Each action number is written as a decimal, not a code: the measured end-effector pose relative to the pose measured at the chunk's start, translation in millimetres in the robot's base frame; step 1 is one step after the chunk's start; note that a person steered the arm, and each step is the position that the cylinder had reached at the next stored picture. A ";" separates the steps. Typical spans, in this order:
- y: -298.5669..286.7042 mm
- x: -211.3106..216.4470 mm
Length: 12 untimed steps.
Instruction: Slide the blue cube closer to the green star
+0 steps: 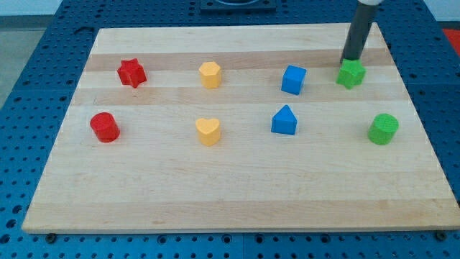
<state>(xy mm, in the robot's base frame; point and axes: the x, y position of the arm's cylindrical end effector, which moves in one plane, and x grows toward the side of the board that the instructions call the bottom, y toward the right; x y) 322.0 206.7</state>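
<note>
- A light wooden board (237,194) lies on a blue table full of little holes (29,86).
- My tip (351,60) comes down from the view's top and sits right at the top edge of the green star (351,73). It looks like it touches the star, but I cannot tell for sure.
- My tip is just a dark rod. It has no hand, so it holds nothing.
- The blue cube (293,79) is near the green star, on the star's left side in the view, with a gap between them.
- A blue pointed block (284,120) sits below and left of the star.
- A green round block (383,129) sits below and right of the star.
- Far left of the star are 2 yellow blocks, a six-sided one (210,74) and a heart (208,132).
- Even farther left of the star are a red star (131,73) and a red round block (105,126).
</note>
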 end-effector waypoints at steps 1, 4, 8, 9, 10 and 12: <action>0.0 2.3; 3.7 21.8; -101.7 -25.9; -101.7 -26.6; -94.7 12.3; -94.1 14.9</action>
<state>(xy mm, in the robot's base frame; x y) 336.9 112.6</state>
